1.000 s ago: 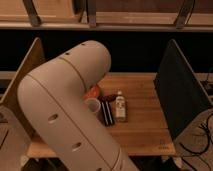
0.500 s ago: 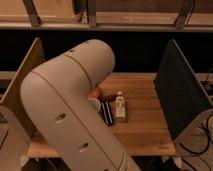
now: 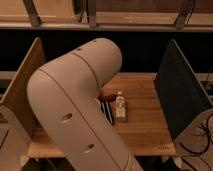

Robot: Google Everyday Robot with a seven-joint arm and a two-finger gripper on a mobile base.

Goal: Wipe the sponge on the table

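Gripper: out of sight, somewhere behind the robot's own arm (image 3: 75, 110). Cannot tell whether it is spread, pressed together or pinching anything.

Arm: a thick beige link with a rounded elbow fills the left and middle of the view. It rises from the bottom edge, bends near the top centre and drops toward the middle of the table (image 3: 145, 125). Small dark holes dot its shell.

Sponge: cannot tell where it lies. It does not show on the part of the tabletop that is open to view, and the arm covers the left and centre of the planks.

Just right of the arm, on the table:
- small bottle (image 3: 120, 107) with a pale label, lying roughly front to back;
- dark flat striped item (image 3: 108, 111) touching or just beside the bottle's left side, partly hidden by the arm;
- a reddish-orange bit (image 3: 106, 96) behind these at the arm's edge, too little showing to name.

Table: light-brown wooden planks, bare on the right half and along the front edge.

Surroundings: upright wooden board (image 3: 25, 85) at the table's left end, dark upright panel (image 3: 182, 90) at the right end, a shelf rail (image 3: 125, 22) across the top, cables (image 3: 202, 140) at lower right, off the table.
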